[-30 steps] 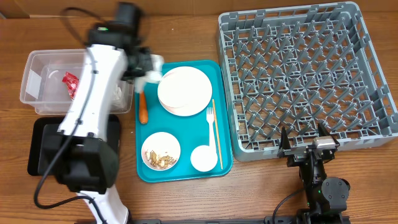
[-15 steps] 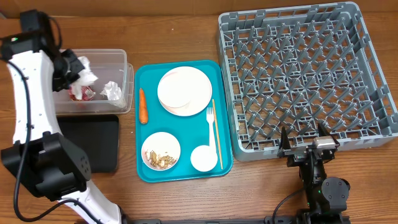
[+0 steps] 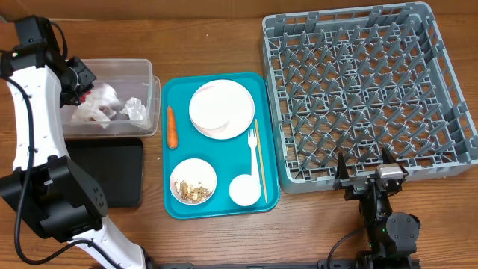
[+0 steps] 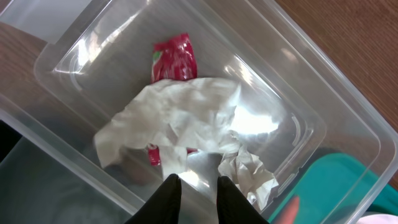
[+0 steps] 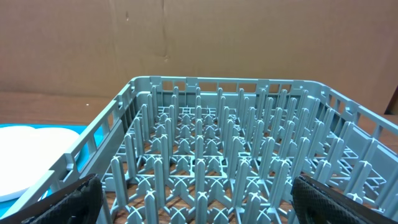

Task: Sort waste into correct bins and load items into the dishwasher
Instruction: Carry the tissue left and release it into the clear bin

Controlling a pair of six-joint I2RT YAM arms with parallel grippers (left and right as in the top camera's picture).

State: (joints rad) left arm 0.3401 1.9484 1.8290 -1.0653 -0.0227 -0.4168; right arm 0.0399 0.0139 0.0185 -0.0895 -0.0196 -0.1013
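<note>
Above the clear plastic tub (image 3: pixel 123 67), at the rear left of the bench (image 3: pixel 224 243): the left end effector (image 4: pixel 196 199), fingers only narrowly apart and gripping nothing. Below it, inside the tub, a large crumpled napkin (image 4: pixel 180 118) spread over most of the red wrapper (image 4: pixel 174 59), and a smaller napkin (image 4: pixel 249 171) close to the tub wall on the side of the teal tray (image 3: pixel 167 153). Just in front of the tub, the flat black tray (image 3: pixel 108 172), its left part hidden in the overhead view by the left arm. On the teal tray: carrot (image 3: pixel 172 127) along the left edge, round plate (image 3: pixel 221 109) at the rear, bowl (image 3: pixel 193 181) with brownish scraps at the front left, small cup (image 3: pixel 245 190) beside it, plastic fork (image 3: pixel 253 149) and a thin pale stick (image 3: pixel 261 161) at the right. Further right, the grey dish rack (image 3: pixel 271 97). Near its front wall, the right end effector (image 3: pixel 364 173), fingers spread wide, nothing between them.

Compared with half a second earlier: large napkin no longer pinched by the left end effector but lying loose in the tub; left arm slightly shifted; tray contents, rack and right arm unchanged.
</note>
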